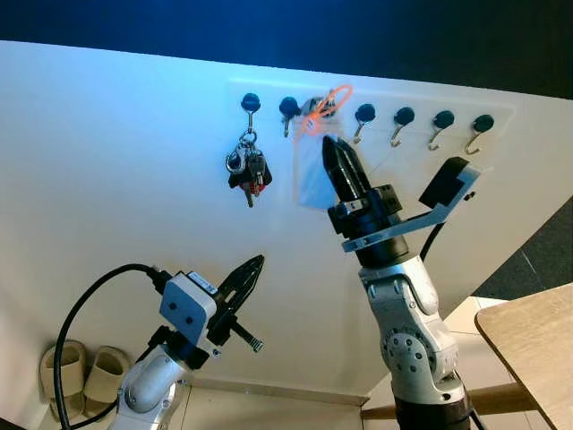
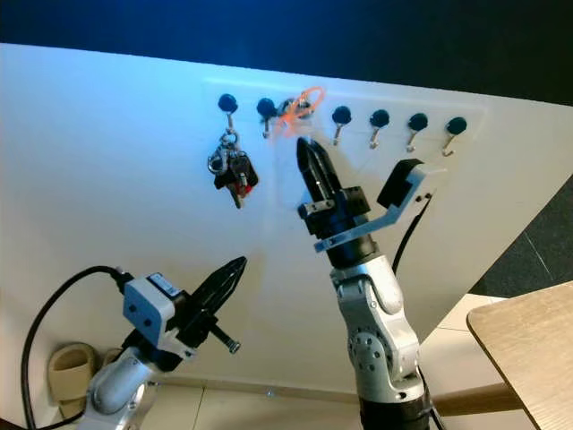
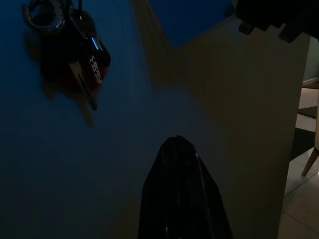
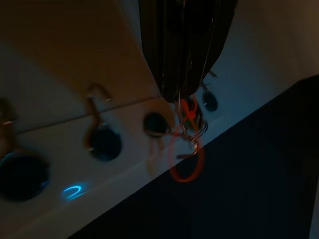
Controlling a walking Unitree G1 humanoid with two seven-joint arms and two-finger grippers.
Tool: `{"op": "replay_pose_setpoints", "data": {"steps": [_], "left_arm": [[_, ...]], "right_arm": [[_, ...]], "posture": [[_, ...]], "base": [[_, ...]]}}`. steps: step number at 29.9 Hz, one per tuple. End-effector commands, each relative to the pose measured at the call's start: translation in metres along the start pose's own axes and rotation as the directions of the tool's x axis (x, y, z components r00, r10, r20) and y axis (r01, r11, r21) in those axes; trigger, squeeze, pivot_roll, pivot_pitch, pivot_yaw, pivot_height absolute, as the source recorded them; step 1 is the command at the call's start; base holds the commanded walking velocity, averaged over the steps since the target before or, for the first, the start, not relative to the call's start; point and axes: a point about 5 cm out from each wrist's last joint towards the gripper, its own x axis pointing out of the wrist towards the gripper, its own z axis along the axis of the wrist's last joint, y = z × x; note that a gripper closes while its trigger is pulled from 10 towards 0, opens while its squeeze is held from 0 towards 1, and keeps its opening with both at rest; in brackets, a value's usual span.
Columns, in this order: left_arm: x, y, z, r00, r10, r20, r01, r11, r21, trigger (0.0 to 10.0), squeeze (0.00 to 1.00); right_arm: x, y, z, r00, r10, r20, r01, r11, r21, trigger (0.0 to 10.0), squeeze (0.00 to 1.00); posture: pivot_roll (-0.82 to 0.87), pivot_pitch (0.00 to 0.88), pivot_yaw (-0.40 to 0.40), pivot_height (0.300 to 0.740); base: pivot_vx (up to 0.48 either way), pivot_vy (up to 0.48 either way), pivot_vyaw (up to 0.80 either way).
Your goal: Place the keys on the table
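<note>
White wall (image 1: 116, 161) carries row of dark-knobbed hooks (image 1: 405, 116). Wooden counter (image 1: 537, 345) corner sits low at right. Right claw (image 1: 340, 161) raised, fingers clenched together, tips just below orange loop (image 1: 327, 106) on third hook. Left claw (image 1: 246, 273) low, fingers pressed closed, pointing up toward wall. Keys (image 1: 248, 170) hang from leftmost hook: silver rings and clip, dark fobs, red tag.

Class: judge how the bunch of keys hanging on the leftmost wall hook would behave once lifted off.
The key bunch would probably dangle and swing, since several loose keys hang from rings. Being metal, it is likely heavy for its size. The rings may snag on its hook.
</note>
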Motion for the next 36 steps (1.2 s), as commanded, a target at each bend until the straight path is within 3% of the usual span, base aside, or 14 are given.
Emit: {"op": "replay_pose_setpoints", "data": {"steps": [1, 3, 4, 13, 21, 33, 36], "left_arm": [[-0.002, -0.002, 0.0, 0.999, -0.024, -0.021, 0.025, 1.0, 0.014, 10.0, 0.0], [-0.002, -0.002, 0.0, 0.999, -0.025, -0.02, 0.025, 1.0, 0.015, 10.0, 0.0], [-0.002, -0.002, 0.0, 1.0, -0.024, -0.02, 0.025, 1.0, 0.015, 10.0, 0.0], [-0.002, -0.002, 0.001, 1.0, -0.025, -0.016, 0.026, 1.0, 0.016, 10.0, 0.0], [-0.001, -0.001, 0.002, 1.0, -0.026, -0.013, 0.026, 0.999, 0.02, 10.0, 0.0], [0.0, -0.002, 0.002, 0.999, -0.032, -0.011, 0.032, 0.999, 0.022, 10.0, 0.0], [0.001, -0.002, 0.003, 0.999, -0.036, -0.01, 0.036, 0.999, 0.022, 10.0, 0.0]], "right_arm": [[0.002, 0.002, 0.006, 1.0, 0.019, 0.023, -0.019, 1.0, 0.003, 4.4, 0.0], [0.0, 0.005, 0.007, 0.999, 0.048, 0.023, -0.047, 0.999, -0.023, 4.8, 0.0], [-0.001, 0.006, 0.007, 0.998, 0.058, 0.02, -0.057, 0.997, -0.048, 10.0, 0.0], [-0.007, 0.011, 0.006, 0.994, 0.11, 0.009, -0.107, 0.983, -0.15, 10.0, 0.0], [0.0, 0.017, 0.016, 0.988, 0.142, 0.065, -0.125, 0.97, -0.209, 10.0, 0.0], [0.013, 0.009, 0.027, 0.989, 0.063, 0.136, -0.041, 0.987, -0.155, 10.0, 0.0], [0.016, 0.002, 0.028, 0.99, -0.001, 0.143, 0.016, 0.995, -0.1, 10.0, 0.0]], "posture": [[0.08, 0.076, -0.061, 0.74], [0.07, 0.077, -0.061, 0.74], [0.07, 0.077, -0.061, 0.74], [0.08, 0.076, -0.059, 0.74], [0.08, 0.081, -0.058, 0.74], [0.08, 0.08, -0.058, 0.74], [0.08, 0.08, -0.06, 0.74]], "base": [[0.0, 0.0, 0.0], [0.0, 0.0, 0.0], [0.0, 0.0, 0.0], [0.0, 0.0, 0.0], [0.0, 0.0, 0.0], [0.0, 0.0, 0.0], [0.0, 0.0, 0.0]]}}
